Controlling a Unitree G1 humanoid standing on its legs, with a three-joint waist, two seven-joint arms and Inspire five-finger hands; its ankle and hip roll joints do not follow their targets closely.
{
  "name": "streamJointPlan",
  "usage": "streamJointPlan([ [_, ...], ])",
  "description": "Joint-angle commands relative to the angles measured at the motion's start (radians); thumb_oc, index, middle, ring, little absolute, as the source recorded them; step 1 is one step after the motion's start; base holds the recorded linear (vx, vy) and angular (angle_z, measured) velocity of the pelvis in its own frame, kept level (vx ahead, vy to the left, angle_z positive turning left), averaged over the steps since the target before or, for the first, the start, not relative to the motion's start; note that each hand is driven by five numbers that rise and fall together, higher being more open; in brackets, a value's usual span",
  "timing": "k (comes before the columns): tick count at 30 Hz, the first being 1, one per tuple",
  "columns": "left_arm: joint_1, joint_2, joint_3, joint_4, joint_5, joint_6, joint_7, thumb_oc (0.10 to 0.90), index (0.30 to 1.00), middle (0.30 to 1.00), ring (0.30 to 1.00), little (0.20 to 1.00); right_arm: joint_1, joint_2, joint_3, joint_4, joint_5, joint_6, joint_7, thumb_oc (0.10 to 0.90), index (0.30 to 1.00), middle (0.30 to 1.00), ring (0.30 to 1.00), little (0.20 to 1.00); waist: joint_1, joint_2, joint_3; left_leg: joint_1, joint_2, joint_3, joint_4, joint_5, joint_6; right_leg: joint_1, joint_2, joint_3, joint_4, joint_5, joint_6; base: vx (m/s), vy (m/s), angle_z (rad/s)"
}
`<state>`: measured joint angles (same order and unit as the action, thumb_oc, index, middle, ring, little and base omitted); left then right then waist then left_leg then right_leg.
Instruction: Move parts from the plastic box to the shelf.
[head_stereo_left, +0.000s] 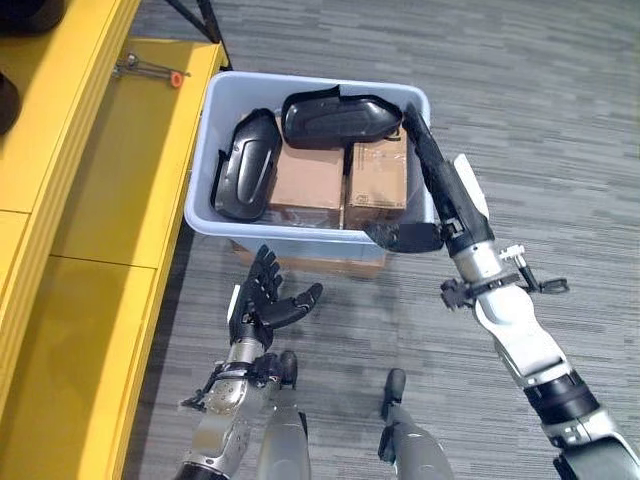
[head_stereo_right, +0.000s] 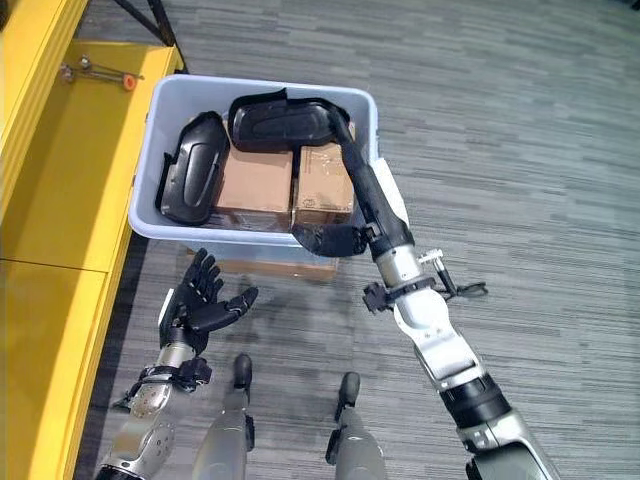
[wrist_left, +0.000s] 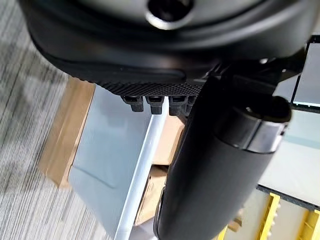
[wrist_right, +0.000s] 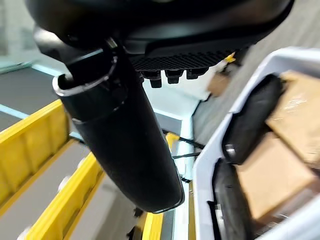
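— Left eye view first: where are the parts?

— They sit in the plastic box (head_stereo_left: 200, 190), a pale blue tub on the grey floor (head_stereo_left: 560, 120), just beside the yellow shelf (head_stereo_left: 130, 170). One black moulded part (head_stereo_left: 248, 165) leans upright against the box wall nearest the shelf. A second black part (head_stereo_left: 338, 118) lies across the far end, on top of two cardboard boxes (head_stereo_left: 340, 185) packed side by side.

— And the right arm?

— It reaches in from the lower right. Its long black fingers reach up over the box's right side, with the thumb at the near rim. The right hand (head_stereo_left: 468, 232) is open, its fingers not closed on any part.

— Does its wrist view help?

— Yes. It shows the thumb (wrist_right: 125, 145) standing out from the palm, and past it the box with its dark parts and cardboard.

— The left hand?

— The left hand (head_stereo_left: 265, 298) hangs in front of the box's near wall, apart from it, fingers spread and relaxed, thumb out, holding nothing.

— Anything on the shelf?

— A small metal tool with an orange tip (head_stereo_left: 150, 70) lies on its far section.
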<state>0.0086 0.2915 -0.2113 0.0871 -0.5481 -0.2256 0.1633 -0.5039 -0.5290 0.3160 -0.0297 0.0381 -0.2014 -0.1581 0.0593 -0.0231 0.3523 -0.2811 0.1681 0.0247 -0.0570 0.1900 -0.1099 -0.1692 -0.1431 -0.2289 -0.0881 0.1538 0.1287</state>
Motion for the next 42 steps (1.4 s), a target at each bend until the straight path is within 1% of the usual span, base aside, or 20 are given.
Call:
streamJointPlan([
  [1,-0.061,0.048,0.023,-0.137,-0.015,-0.090,-0.013,0.900,1.000,1.000,1.000,1.000,-0.135,-0.001,-0.011,-0.067,-0.045,-0.070,-0.062,0.900,1.000,1.000,1.000,1.000,0.004,-0.081,-0.040,0.038,0.029,0.019,0.028,-0.091,0.008,-0.016,-0.081,0.025,0.066,-0.043,0.032,0.00,-0.023,0.05],
  [4,-0.070,0.052,0.012,-0.139,-0.019,-0.088,-0.007,0.900,1.000,1.000,1.000,1.000,-0.251,-0.016,0.032,-0.036,-0.071,-0.052,-0.070,0.900,1.000,1.000,1.000,1.000,0.016,-0.081,-0.028,0.030,0.029,0.019,0.021,-0.088,0.007,-0.026,-0.079,0.025,0.062,-0.040,0.032,0.00,-0.006,0.02],
  [6,-0.071,0.053,0.012,-0.137,-0.022,-0.088,-0.006,0.900,1.000,1.000,1.000,1.000,-0.277,-0.020,0.040,-0.024,-0.079,-0.049,-0.073,0.900,1.000,1.000,1.000,1.000,0.018,-0.081,-0.025,0.028,0.029,0.019,0.022,-0.088,0.006,-0.029,-0.078,0.026,0.061,-0.040,0.032,0.00,0.000,0.00],
  [7,-0.071,0.060,0.005,-0.140,-0.029,-0.089,-0.006,0.900,1.000,1.000,1.000,1.000,-0.357,-0.033,0.074,0.015,-0.094,-0.035,-0.077,0.900,1.000,1.000,1.000,1.000,0.028,-0.083,-0.019,0.020,0.029,0.016,0.025,-0.088,0.007,-0.035,-0.078,0.029,0.060,-0.037,0.031,-0.01,-0.015,0.06],
  [8,-0.072,0.059,0.006,-0.140,-0.029,-0.089,-0.006,0.900,1.000,1.000,1.000,1.000,-0.361,-0.033,0.076,0.019,-0.094,-0.036,-0.078,0.900,1.000,1.000,1.000,1.000,0.028,-0.083,-0.018,0.019,0.029,0.016,0.025,-0.089,0.007,-0.035,-0.078,0.029,0.060,-0.037,0.031,-0.01,-0.003,0.05],
  [9,-0.073,0.066,0.000,-0.143,-0.036,-0.092,-0.005,0.900,1.000,1.000,1.000,1.000,-0.431,-0.033,0.104,0.070,-0.095,-0.026,-0.087,0.900,1.000,1.000,1.000,1.000,0.035,-0.083,-0.013,0.014,0.028,0.016,0.027,-0.089,0.007,-0.038,-0.078,0.030,0.058,-0.035,0.030,0.00,0.000,0.00],
  [12,-0.085,0.073,-0.007,-0.144,-0.045,-0.096,-0.002,0.900,1.000,1.000,1.000,1.000,-0.544,-0.017,0.158,0.156,-0.099,-0.010,-0.098,0.900,1.000,1.000,1.000,1.000,0.046,-0.085,0.001,0.000,0.023,0.017,0.029,-0.088,0.007,-0.048,-0.080,0.031,0.055,-0.028,0.032,-0.01,0.003,0.00],
  [16,-0.093,0.076,-0.015,-0.142,-0.050,-0.096,0.007,0.900,1.000,1.000,1.000,1.000,-0.623,0.004,0.203,0.231,-0.115,0.010,-0.104,0.900,1.000,1.000,1.000,1.000,0.054,-0.087,0.015,-0.018,0.020,0.014,0.029,-0.082,0.006,-0.061,-0.081,0.031,0.050,-0.021,0.031,0.00,0.007,0.02],
  [18,-0.104,0.081,-0.020,-0.142,-0.053,-0.101,0.016,0.900,1.000,1.000,1.000,1.000,-0.714,0.025,0.255,0.333,-0.132,0.031,-0.110,0.900,1.000,1.000,1.000,1.000,0.068,-0.087,0.028,-0.042,0.013,0.009,0.025,-0.076,0.006,-0.078,-0.083,0.032,0.040,-0.012,0.033,-0.01,0.011,0.03],
  [21,-0.119,0.076,-0.033,-0.137,-0.058,-0.108,0.031,0.900,1.000,1.000,1.000,1.000,-0.786,0.072,0.286,0.456,-0.132,0.048,-0.129,0.900,1.000,1.000,1.000,1.000,0.084,-0.085,0.043,-0.066,0.007,0.002,0.023,-0.070,0.007,-0.089,-0.086,0.029,0.029,0.000,0.036,0.00,0.007,0.03],
  [22,-0.131,0.072,-0.041,-0.133,-0.055,-0.110,0.039,0.900,1.000,1.000,1.000,1.000,-0.805,0.089,0.295,0.494,-0.126,0.053,-0.136,0.900,1.000,1.000,1.000,1.000,0.090,-0.082,0.049,-0.077,0.004,-0.003,0.021,-0.066,0.008,-0.095,-0.087,0.026,0.026,0.004,0.037,-0.02,0.017,0.12],
  [24,-0.137,0.071,-0.044,-0.129,-0.053,-0.111,0.042,0.900,1.000,1.000,1.000,1.000,-0.814,0.095,0.299,0.511,-0.121,0.055,-0.139,0.900,1.000,1.000,1.000,1.000,0.091,-0.080,0.052,-0.087,0.001,-0.006,0.021,-0.065,0.008,-0.100,-0.088,0.024,0.024,0.005,0.037,-0.01,0.019,0.10],
  [26,-0.148,0.070,-0.058,-0.127,-0.054,-0.113,0.051,0.900,1.000,1.000,1.000,1.000,-0.840,0.114,0.304,0.557,-0.107,0.059,-0.149,0.900,1.000,1.000,1.000,1.000,0.101,-0.078,0.062,-0.103,-0.006,-0.013,0.021,-0.061,0.008,-0.106,-0.090,0.016,0.021,0.009,0.038,0.00,0.028,0.05],
  [31,-0.160,0.071,-0.064,-0.121,-0.051,-0.116,0.068,0.900,1.000,1.000,1.000,1.000,-0.873,0.137,0.312,0.610,-0.086,0.064,-0.161,0.900,1.000,1.000,1.000,1.000,0.113,-0.078,0.079,-0.132,-0.014,-0.023,0.032,-0.064,0.010,-0.114,-0.093,0.009,0.016,0.013,0.041,-0.01,0.013,0.06],
  [32,-0.171,0.074,-0.070,-0.122,-0.052,-0.116,0.075,0.900,1.000,1.000,1.000,1.000,-0.899,0.146,0.326,0.632,-0.080,0.069,-0.167,0.900,1.000,1.000,1.000,1.000,0.124,-0.079,0.094,-0.157,-0.018,-0.032,0.045,-0.065,0.012,-0.122,-0.094,0.003,0.018,0.014,0.040,-0.02,0.007,0.10],
  [37,-0.188,0.072,-0.087,-0.112,-0.061,-0.118,0.082,0.900,1.000,1.000,1.000,1.000,-0.940,0.157,0.344,0.658,-0.065,0.071,-0.177,0.900,1.000,1.000,1.000,1.000,0.135,-0.081,0.110,-0.185,-0.025,-0.047,0.056,-0.065,0.013,-0.126,-0.096,-0.011,0.014,0.017,0.041,0.00,0.014,0.14],
  [42,-0.199,0.069,-0.099,-0.107,-0.069,-0.117,0.095,0.900,1.000,1.000,1.000,1.000,-0.965,0.158,0.350,0.642,-0.054,0.069,-0.190,0.900,1.000,1.000,1.000,1.000,0.142,-0.087,0.122,-0.206,-0.033,-0.059,0.065,-0.068,0.015,-0.131,-0.098,-0.020,0.013,0.018,0.043,0.01,0.024,0.11],
])
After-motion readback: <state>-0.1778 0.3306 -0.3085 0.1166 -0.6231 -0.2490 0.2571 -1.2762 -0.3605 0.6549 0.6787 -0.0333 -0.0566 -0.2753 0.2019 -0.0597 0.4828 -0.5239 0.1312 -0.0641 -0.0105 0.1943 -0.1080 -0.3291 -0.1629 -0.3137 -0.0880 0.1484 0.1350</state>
